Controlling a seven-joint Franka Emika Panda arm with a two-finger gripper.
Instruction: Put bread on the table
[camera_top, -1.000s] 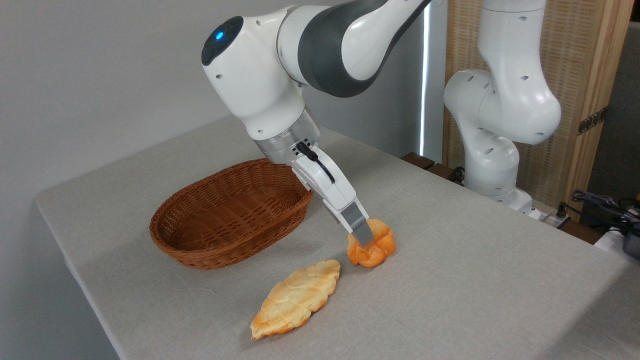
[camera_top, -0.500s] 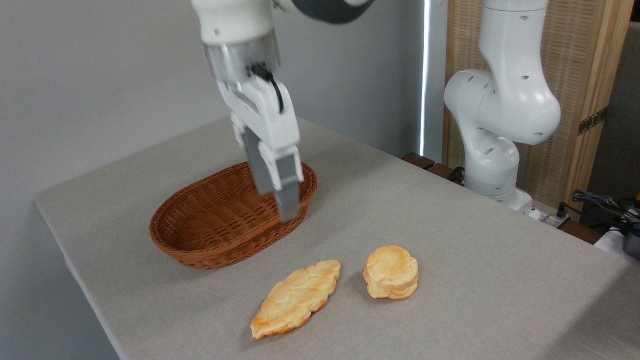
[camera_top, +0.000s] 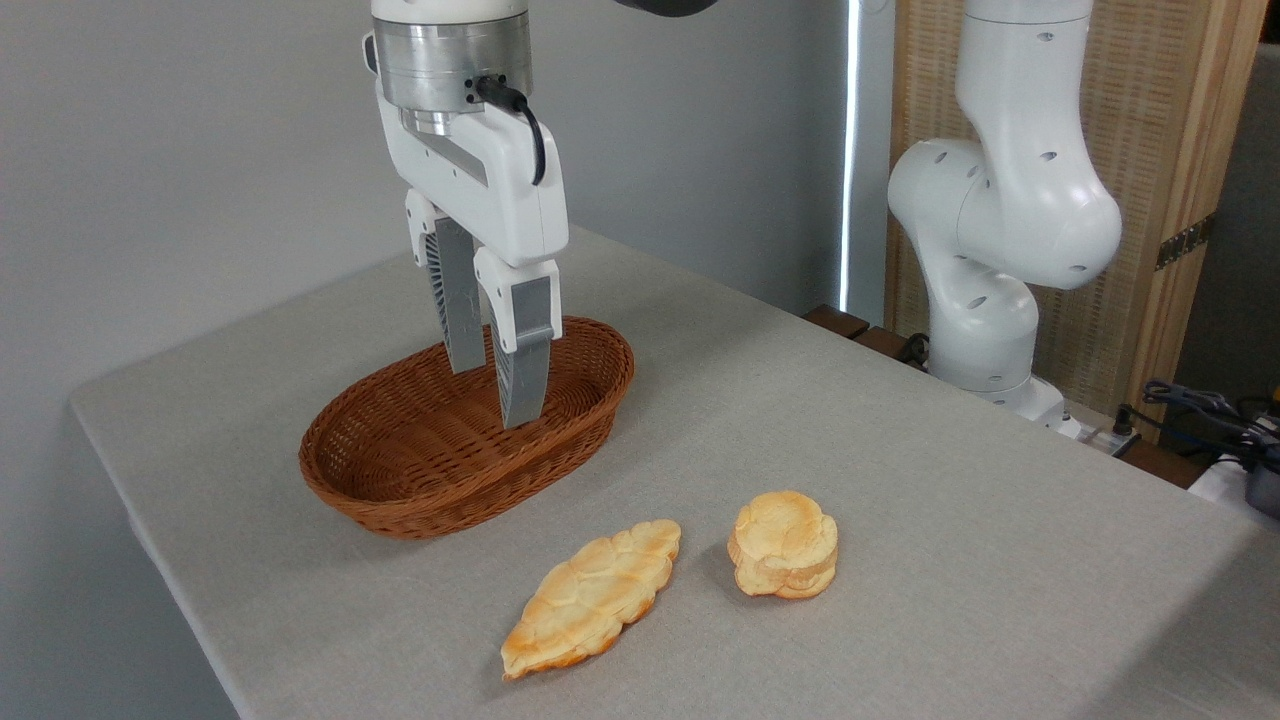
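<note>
Bread (camera_top: 784, 544) is seen resting on table (camera_top: 900, 450), loaf (camera_top: 592, 596) at its 9 o'clock; gripper (camera_top: 495, 385) held apart, empty, over basket (camera_top: 380, 480). No writing readable.

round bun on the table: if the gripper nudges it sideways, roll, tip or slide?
The bun lies flat on a broad base on the table, so it would probably slide, not roll. The cloth looks grippy and may drag. It looks light; its lumpy, layered surface may dent.

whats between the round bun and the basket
Nothing: in the camera view the stretch of table between the round bun and the wicker basket is bare cloth. The long flat loaf lies off to the bun's left, nearer the camera.
</note>
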